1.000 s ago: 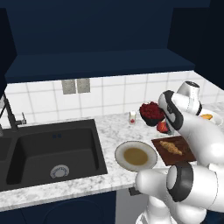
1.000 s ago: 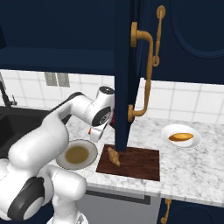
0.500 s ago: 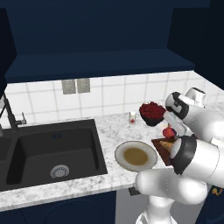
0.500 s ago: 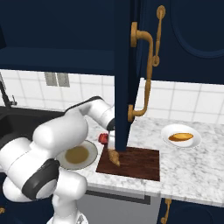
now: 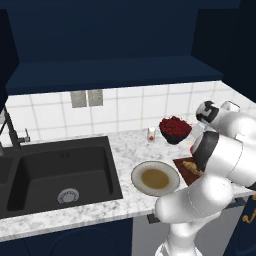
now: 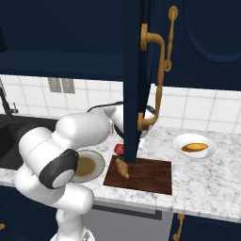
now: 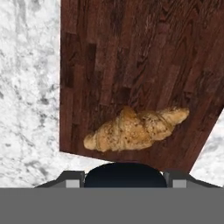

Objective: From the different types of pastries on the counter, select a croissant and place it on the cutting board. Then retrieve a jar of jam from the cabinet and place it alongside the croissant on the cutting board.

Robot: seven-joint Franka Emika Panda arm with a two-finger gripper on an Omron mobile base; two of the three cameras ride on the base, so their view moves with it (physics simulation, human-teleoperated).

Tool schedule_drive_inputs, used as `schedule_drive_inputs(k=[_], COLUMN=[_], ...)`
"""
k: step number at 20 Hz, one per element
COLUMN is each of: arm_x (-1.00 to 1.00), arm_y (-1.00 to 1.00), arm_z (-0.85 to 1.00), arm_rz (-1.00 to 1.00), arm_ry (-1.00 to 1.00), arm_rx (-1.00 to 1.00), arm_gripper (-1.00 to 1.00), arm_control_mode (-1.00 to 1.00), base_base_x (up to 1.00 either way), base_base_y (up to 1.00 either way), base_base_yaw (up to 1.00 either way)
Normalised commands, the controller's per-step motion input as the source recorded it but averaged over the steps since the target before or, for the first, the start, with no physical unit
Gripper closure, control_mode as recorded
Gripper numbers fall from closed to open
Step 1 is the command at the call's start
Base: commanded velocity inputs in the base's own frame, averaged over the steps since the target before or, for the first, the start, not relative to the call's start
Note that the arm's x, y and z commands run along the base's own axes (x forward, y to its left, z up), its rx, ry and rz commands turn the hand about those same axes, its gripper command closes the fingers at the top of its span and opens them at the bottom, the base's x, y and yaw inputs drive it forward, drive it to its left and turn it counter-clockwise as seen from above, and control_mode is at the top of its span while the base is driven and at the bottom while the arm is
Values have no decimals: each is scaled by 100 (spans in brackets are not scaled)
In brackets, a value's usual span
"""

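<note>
Above the cutting board (image 6: pixel 150 176) rises the dark blue cabinet (image 6: pixel 202 42), its door (image 6: pixel 132 80) swung out and seen edge-on, with a curved brass handle (image 6: pixel 157 70) on it. Under the board runs the marbled worktop (image 6: pixel 207 181), which the board lies flat on, near the front edge. Well apart from the board, past the beige plate in the left base view, a black sink (image 5: pixel 60 172) is sunk into the stone. The beige plate (image 5: pixel 155 179) lies just beside the board, on its sink side. On the board's other side, a little way off, a white plate (image 6: pixel 195 147) carries an orange pastry (image 6: pixel 194 147). Behind the board, towards the tiled wall, stands a dark bowl of red berries (image 5: pixel 175 128).

The end effector (image 7: pixel 124 178) hangs over the board's edge and looks straight down on it, its fingers pinching a round thing that shows dark in the hand view. In the right base view the red jar of jam (image 6: pixel 118 148) shows at the arm's end, above the board's sink-side edge. The croissant (image 7: pixel 135 127) lies on the board close to that same edge. A tiny glass (image 5: pixel 151 134) stands beside the bowl.
</note>
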Motion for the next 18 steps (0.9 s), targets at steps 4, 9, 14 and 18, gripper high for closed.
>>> schedule_drive_inputs(k=[4, 9, 14, 18], arm_x=[0, -2, -17, -11], arm_y=[-38, -45, -30, 0], arm_z=[0, 0, 0, 0], arm_rz=[0, 0, 0, 0], arm_ry=[5, 1, 0, 0], arm_rx=[16, 16, 21, 26], arm_gripper=[100, 100, 100, 100], arm_control_mode=[-100, -100, -100, -100], base_base_x=[0, 0, 0, 0], base_base_y=[0, 0, 0, 0], base_base_yaw=[0, 0, 0, 0])
